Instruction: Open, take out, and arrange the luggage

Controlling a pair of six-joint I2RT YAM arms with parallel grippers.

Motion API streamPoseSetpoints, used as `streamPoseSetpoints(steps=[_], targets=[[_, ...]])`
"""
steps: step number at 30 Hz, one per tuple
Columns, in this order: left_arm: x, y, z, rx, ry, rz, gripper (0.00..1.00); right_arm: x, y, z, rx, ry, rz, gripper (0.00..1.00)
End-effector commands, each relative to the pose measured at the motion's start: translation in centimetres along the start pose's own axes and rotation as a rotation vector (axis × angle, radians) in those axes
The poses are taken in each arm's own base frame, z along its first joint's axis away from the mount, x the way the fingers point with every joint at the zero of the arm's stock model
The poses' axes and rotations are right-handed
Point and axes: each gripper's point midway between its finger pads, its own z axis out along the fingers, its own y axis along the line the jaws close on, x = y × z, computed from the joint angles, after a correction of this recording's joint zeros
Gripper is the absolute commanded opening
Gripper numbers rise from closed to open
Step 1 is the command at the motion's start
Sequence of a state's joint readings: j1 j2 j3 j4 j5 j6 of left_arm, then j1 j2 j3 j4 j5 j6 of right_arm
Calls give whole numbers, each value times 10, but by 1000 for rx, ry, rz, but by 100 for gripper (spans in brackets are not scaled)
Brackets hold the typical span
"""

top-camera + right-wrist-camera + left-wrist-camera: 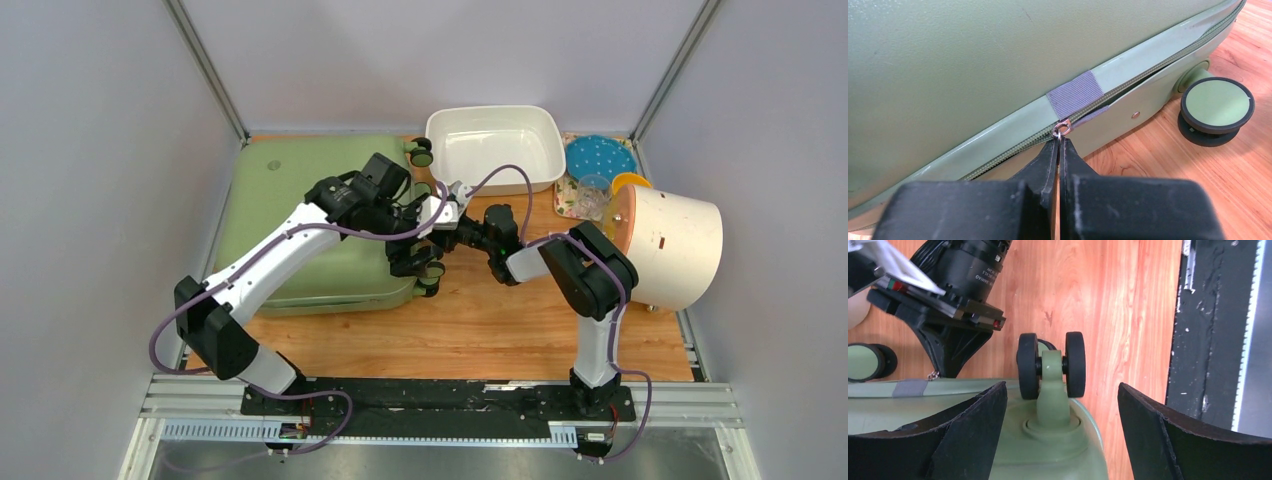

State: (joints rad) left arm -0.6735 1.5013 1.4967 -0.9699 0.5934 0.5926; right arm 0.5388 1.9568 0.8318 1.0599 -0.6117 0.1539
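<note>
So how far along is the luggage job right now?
Early. The zipper gapes open on one side of its pull. The right pincer pinches that pull; the left pincer stands open astride a wheel. The luggage lies closed; nothing is out.

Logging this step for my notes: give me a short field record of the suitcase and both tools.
luggage: flat on the table, lid down
right tool: shut on the zipper pull
left tool: open, either side of a corner wheel, not touching it
behind: white tub
right side: cream cylinder
</note>
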Motion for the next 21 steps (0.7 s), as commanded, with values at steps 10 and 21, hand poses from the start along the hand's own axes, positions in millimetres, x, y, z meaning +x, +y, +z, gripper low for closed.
streamPoseSetpoints(steps=[10, 21], targets=[[21, 35, 42, -159, 201, 138, 89, -40, 13, -3, -66, -125, -79, 0], [56, -16, 33, 56, 268, 205, 0, -45, 18, -10, -59, -123, -117, 0]])
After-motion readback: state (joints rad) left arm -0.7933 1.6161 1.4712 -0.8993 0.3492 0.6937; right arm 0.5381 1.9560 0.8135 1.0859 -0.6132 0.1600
